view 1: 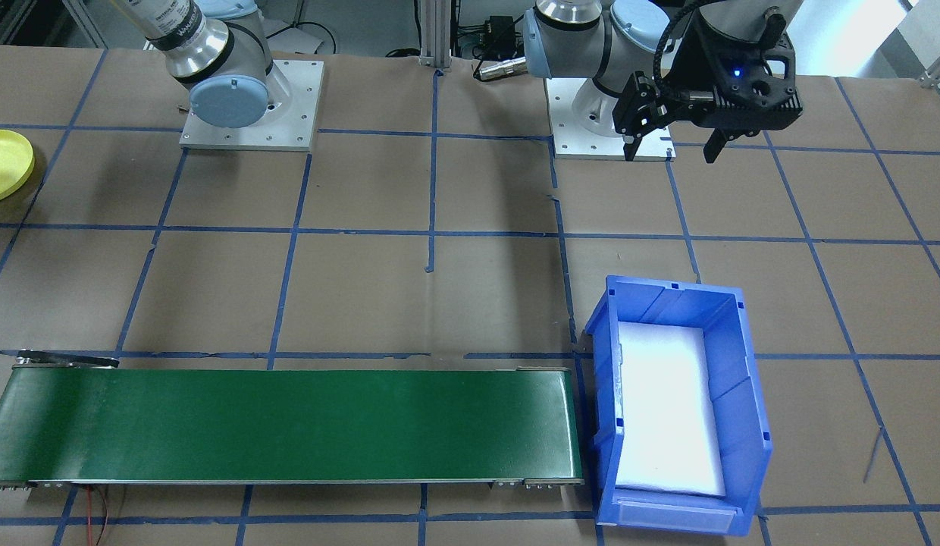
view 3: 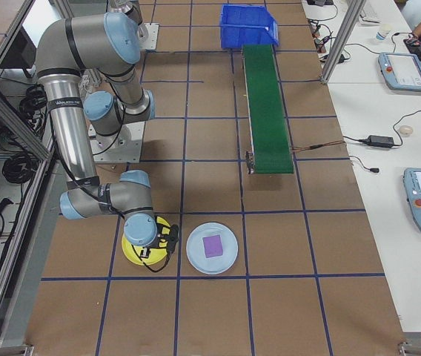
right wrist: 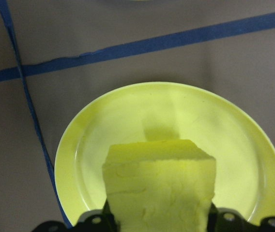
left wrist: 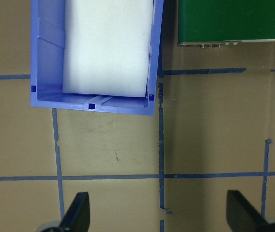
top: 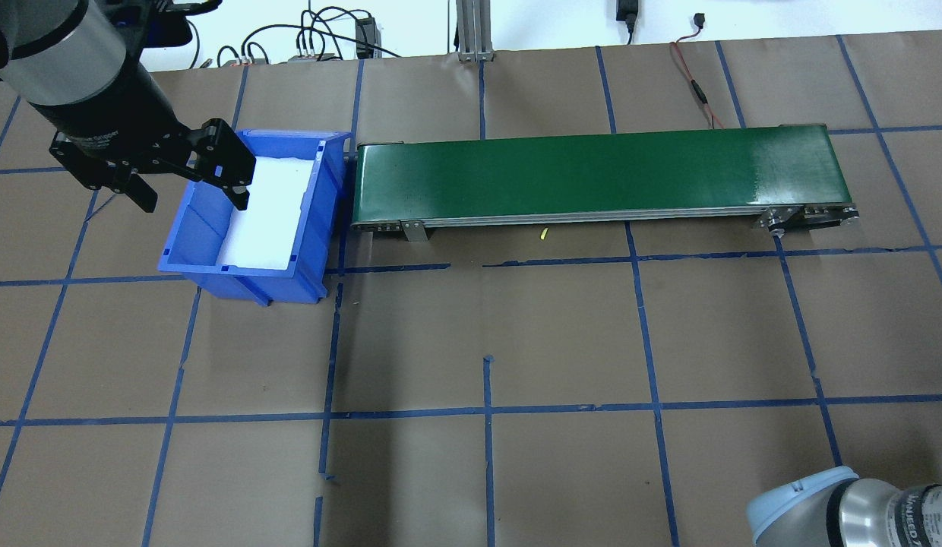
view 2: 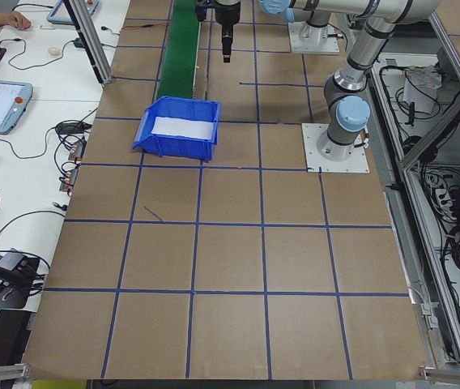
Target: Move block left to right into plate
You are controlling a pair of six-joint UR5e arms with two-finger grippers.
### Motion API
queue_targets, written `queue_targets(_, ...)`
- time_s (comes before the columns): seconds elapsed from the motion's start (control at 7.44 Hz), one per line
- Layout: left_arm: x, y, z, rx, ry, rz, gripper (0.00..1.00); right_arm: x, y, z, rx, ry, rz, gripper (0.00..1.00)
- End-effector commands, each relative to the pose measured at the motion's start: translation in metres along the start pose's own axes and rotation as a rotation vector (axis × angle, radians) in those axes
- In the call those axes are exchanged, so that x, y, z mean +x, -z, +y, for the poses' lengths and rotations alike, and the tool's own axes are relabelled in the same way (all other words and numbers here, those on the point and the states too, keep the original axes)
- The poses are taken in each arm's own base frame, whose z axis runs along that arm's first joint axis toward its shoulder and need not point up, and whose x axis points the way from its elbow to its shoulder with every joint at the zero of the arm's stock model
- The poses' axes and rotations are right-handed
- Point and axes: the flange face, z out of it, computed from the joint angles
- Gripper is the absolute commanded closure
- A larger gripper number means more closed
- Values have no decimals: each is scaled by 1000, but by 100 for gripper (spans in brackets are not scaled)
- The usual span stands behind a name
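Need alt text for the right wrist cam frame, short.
A yellow foam block, held in the right gripper, fills the lower centre of the frame, above a round yellow plate and casting a shadow on it. The plate sits on brown paper crossed by blue tape lines.

Yellow block point(right wrist: 159, 186), yellow plate point(right wrist: 244, 140).

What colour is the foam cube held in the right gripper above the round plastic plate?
Yellow foam cube, matching the plate; clearest in the right wrist view.
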Motion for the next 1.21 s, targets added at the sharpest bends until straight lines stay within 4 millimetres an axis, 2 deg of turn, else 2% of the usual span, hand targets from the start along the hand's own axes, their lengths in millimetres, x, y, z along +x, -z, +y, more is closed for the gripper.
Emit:
queue_targets(0.0,0,-1,-1,-3,0,1,0,4,-12,0,57,-9,-35,11)
queue_targets(0.27,0,0,0,-1,0,-1,0,5,-6,0,65,-8,-28,0)
queue_targets(0.4,0,0,0,0,1,-1,0,4,10,1,71,-10,-13,0)
queue_targets(0.54,0,0,0,0,1,-1,0,1,33,-1,70,-4,-12,0)
queue_targets(0.67,0,0,0,2,1,-1,0,-7,70,-11,109,8,-13,0)
queue_targets(0.81,0,0,-1,0,1,-1,0,-40,115,-36,120,64,34,0)
queue_targets(0.94,0,0,-1,0,-1,-1,0,-86,166,-60,147,105,122,0)
queue_targets(1.08,0,0,-1,0,-1,-1,0,-123,197,-76,166,132,182,0)
